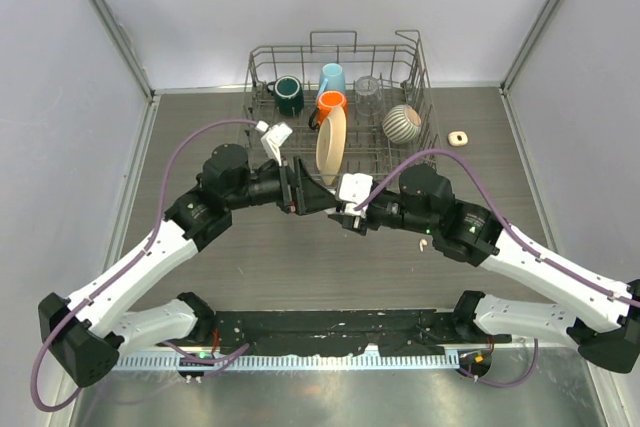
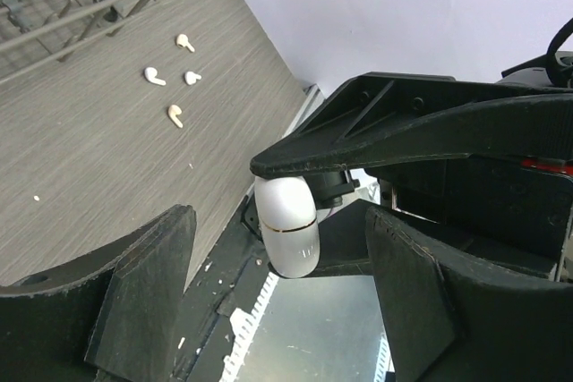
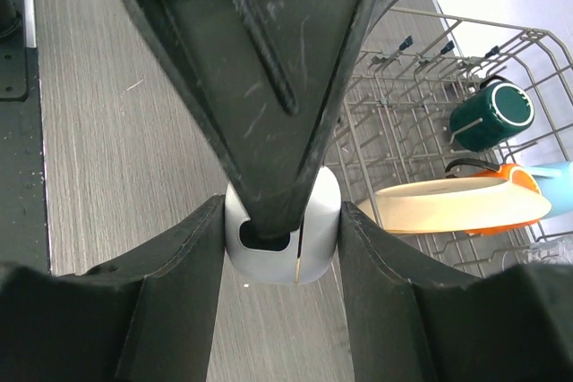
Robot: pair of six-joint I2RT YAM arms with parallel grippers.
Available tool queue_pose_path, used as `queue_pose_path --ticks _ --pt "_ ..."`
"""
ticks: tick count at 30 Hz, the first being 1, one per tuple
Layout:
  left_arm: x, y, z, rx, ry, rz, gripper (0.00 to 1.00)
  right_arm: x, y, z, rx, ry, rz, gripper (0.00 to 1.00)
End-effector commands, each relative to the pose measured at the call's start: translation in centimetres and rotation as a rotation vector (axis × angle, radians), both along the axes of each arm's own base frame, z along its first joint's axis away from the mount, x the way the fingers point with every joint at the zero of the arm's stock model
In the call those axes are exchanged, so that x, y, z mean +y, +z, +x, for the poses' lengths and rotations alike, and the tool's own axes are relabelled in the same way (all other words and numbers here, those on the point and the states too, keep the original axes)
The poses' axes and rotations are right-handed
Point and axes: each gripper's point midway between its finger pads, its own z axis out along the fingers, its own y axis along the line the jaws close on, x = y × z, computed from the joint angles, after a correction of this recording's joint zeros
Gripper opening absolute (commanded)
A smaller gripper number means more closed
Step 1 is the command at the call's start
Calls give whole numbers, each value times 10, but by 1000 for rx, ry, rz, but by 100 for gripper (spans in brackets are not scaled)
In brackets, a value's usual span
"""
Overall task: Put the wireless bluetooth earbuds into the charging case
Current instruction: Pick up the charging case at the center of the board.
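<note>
The white charging case (image 3: 315, 237), with a thin gold seam, sits clamped between the two fingers of my right gripper (image 3: 282, 248), held above the table's middle (image 1: 353, 187). In the left wrist view the same case (image 2: 286, 232) hangs under the right gripper's black body. My left gripper (image 2: 282, 301) faces it with both jaws spread wide and the case between them. One left finger (image 3: 269, 87) reaches over the case's top and hides part of it. Several white earbuds (image 2: 175, 114) lie loose on the wood table, beside the right arm (image 1: 425, 243).
A wire dish rack (image 1: 420, 97) stands at the back, holding a green mug (image 1: 289, 95), a blue mug (image 1: 332, 77), an orange mug (image 1: 333, 102), a cream plate (image 1: 331, 142), a glass (image 1: 367, 87) and a striped cup (image 1: 402, 124). A small cream item (image 1: 458, 137) lies right of the rack.
</note>
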Motion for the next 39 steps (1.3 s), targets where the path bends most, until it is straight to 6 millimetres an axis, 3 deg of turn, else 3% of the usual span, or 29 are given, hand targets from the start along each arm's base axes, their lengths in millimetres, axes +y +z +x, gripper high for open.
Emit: queue_pose_path --ticks 1,3,9,17,23,24,26,30,31,32,34,39 --pt "-10 11 -5 -37 -36 -37 80 2 17 5 -43 -26 65 1" --pt "-12 9 -5 -33 -39 -32 80 1 18 4 -45 -28 67 1" --pt "-19 5 -7 -29 -58 -24 63 -1 18 4 -50 -33 70 1" --pt "-21 1 -12 -18 -77 -13 53 -4 20 6 -62 -48 80 1" --pt "-22 -3 -12 -14 -82 0 23 -4 22 7 -73 -53 92 1" --pt "-23 -2 -12 -15 -81 1 12 -4 23 6 -73 -51 97 1" --pt "-23 -6 -11 -10 -77 14 2 -4 26 7 -79 -56 112 4" --pt "-20 -5 -8 -41 -62 21 0 -5 30 7 -79 -67 134 22" --pt "-19 -6 -6 -47 -46 29 0 -6 32 7 -74 -75 149 40" --pt "-17 -5 -4 -56 -35 33 0 -7 31 8 -69 -86 153 50" --pt "-9 -8 2 -91 17 68 0 -14 37 13 -59 -142 192 81" --pt "27 -7 20 -207 210 163 0 -32 43 19 6 -270 279 87"
